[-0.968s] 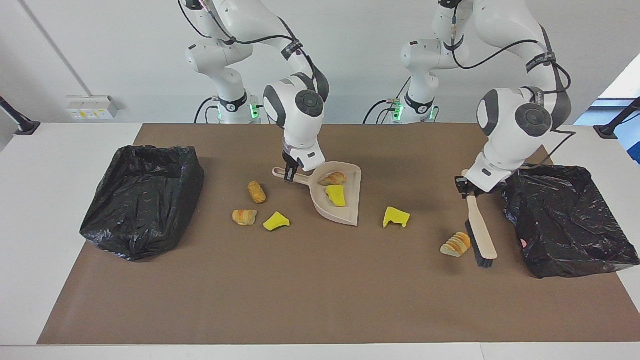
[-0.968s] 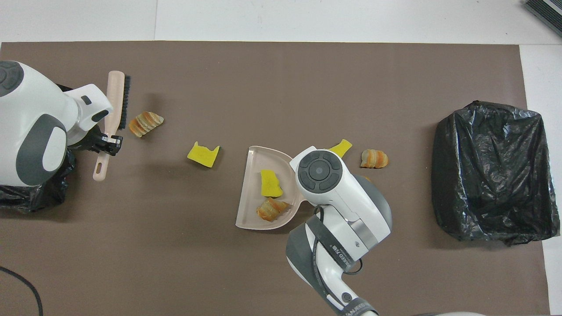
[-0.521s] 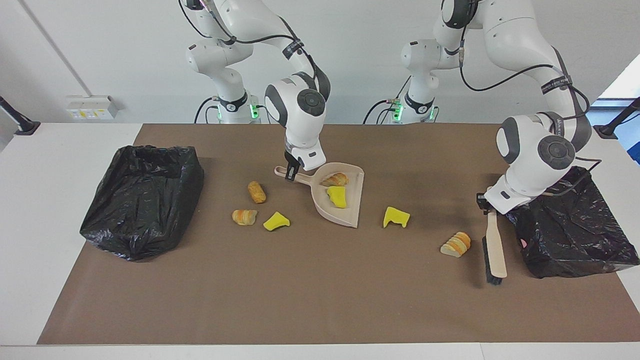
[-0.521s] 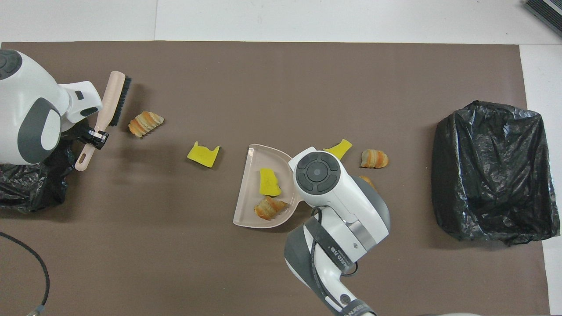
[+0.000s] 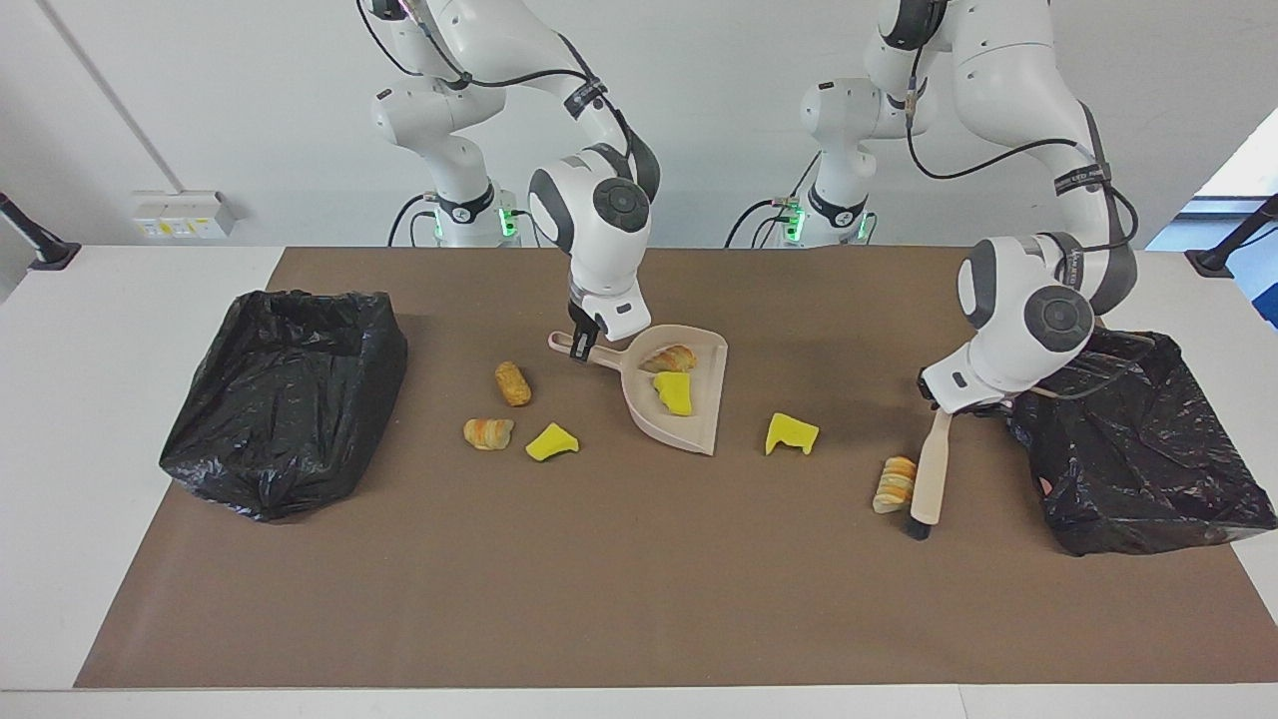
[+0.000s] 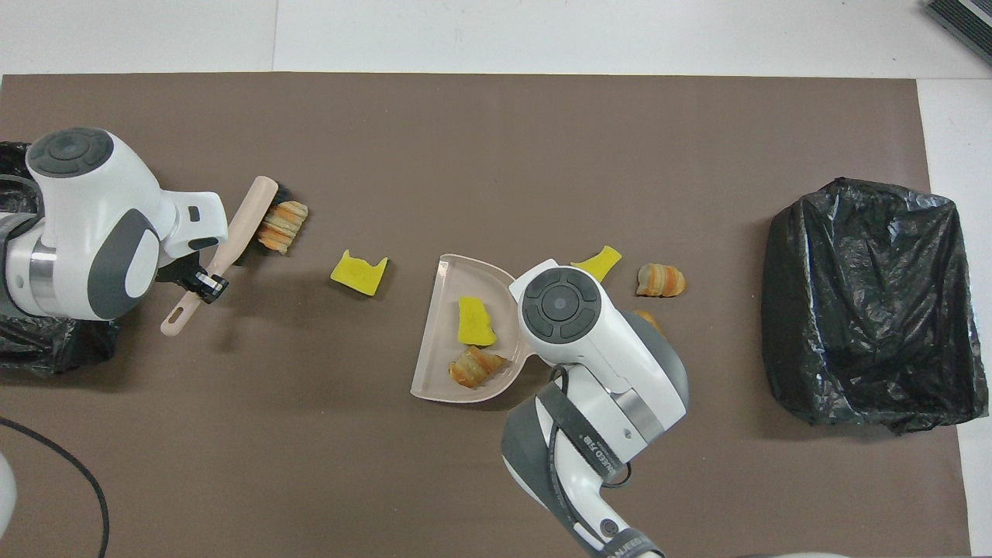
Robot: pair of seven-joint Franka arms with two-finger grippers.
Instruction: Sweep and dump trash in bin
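Brown mat (image 5: 639, 599) covers the table. Two black bin bags sit on it, one at each end: bag A (image 5: 285, 399) at the right arm's end, bag B (image 5: 1148, 439) at the left arm's end.

Dustpan (image 5: 689, 399) lies mid-table, mouth toward the left arm's end. Right gripper (image 5: 582, 347) is clamped on its handle. Inside the pan: one pastry piece (image 5: 667, 357) nearer the robots, one yellow sponge chunk (image 5: 672, 392) beside it.

Brush (image 5: 931, 469) is held by its handle in the left gripper (image 5: 939, 407), fingers closed tight on it; gripper is just beside bag B. Brush slants down, bristle end on the mat and touching a striped pastry piece (image 5: 894, 484).

Loose trash on the mat:
- sponge chunk (image 5: 791, 433) between pan and brush, apart from both;
- sponge chunk (image 5: 551, 441) on the pan's bag A side;
- pastry piece (image 5: 488, 432) just beside that chunk, toward bag A;
- bread roll (image 5: 513, 382) nearer the robots than those two, near the pan handle.

Seven pieces in all: two in the pan, five on the mat.
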